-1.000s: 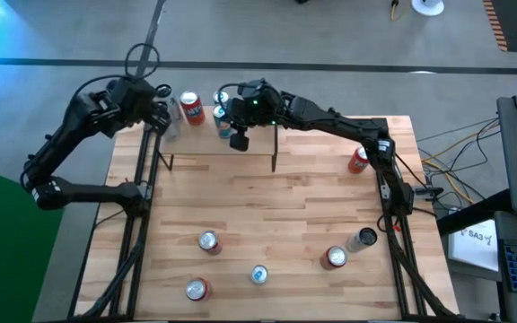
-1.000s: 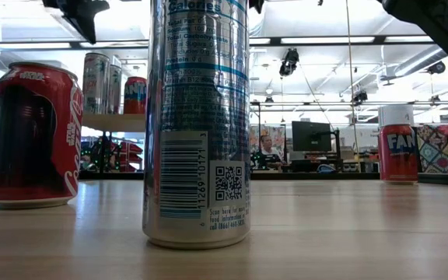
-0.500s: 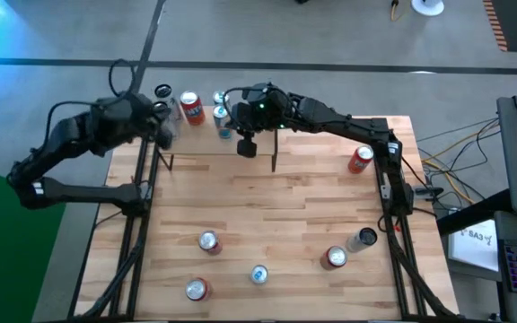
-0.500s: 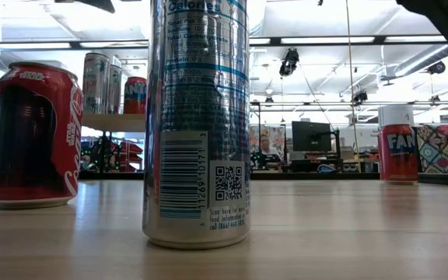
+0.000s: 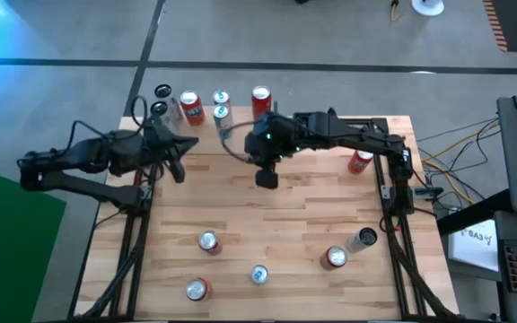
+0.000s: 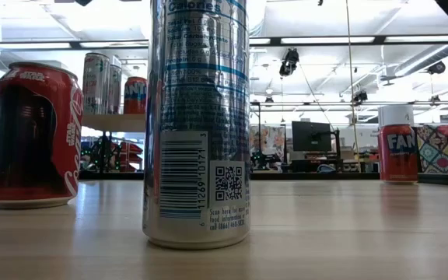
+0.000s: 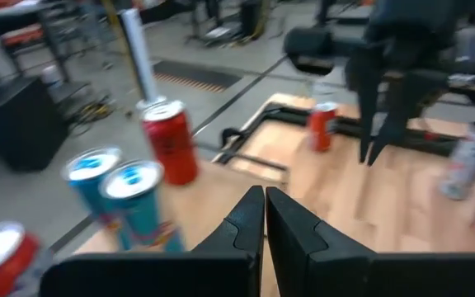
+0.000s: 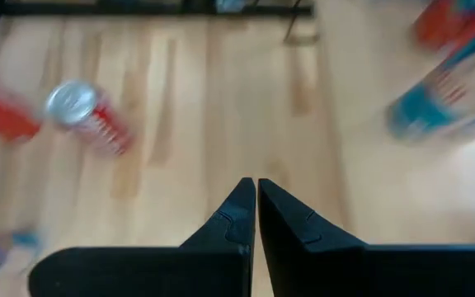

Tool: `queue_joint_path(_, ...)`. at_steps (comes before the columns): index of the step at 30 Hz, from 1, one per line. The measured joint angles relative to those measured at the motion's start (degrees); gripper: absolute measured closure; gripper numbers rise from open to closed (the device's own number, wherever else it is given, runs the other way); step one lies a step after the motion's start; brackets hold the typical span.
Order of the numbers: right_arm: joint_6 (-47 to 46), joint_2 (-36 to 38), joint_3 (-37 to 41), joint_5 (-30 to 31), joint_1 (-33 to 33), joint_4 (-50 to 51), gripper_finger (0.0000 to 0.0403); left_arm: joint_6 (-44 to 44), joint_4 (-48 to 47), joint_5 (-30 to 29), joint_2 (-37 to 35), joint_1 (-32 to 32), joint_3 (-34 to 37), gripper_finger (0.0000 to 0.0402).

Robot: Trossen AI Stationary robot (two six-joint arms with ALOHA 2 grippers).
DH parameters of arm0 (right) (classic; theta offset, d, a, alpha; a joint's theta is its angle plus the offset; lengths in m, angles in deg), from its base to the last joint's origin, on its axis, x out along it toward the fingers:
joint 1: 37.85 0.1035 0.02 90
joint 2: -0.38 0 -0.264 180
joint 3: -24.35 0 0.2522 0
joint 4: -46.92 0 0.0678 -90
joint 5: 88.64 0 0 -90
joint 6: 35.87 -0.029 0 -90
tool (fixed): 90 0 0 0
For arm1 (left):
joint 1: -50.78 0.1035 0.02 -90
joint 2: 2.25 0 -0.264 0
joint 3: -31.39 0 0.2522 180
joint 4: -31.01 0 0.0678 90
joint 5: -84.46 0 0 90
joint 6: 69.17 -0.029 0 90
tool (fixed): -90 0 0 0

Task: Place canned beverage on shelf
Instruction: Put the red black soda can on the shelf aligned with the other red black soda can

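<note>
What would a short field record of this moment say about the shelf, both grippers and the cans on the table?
shelf: small raised light-wood board on black metal uprights, at the table's far edge, carrying several upright cans, one a tall red can
left gripper: shut, empty, near the shelf's left front corner
right gripper: shut, empty, above the tabletop in front of the shelf
butcher-block wooden tabletop: six cans stand or lie off the shelf
task state: no can held now
</note>
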Motion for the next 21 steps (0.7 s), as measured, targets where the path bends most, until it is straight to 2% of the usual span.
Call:
queue_joint_path(6, -7.8, 0.0, 0.0, -0.1, 4.2, 11.7, 0.0394, -1.2, 6.3, 0.0, 0.0, -6.0, 4.0, 0.0402)
queue_joint_path(14, -20.8, 0.3, 0.0, -0.7, 10.8, 26.5, 0.0394, 0.0, 7.9, 0.0, 1.4, -12.4, 4.5, 0.0402)
queue_joint_path(21, -32.5, 1.0, 0.9, -10.8, 17.1, 27.2, 0.0394, -0.8, 10.6, 0.1, 5.2, -16.7, 4.5, 0.0402)
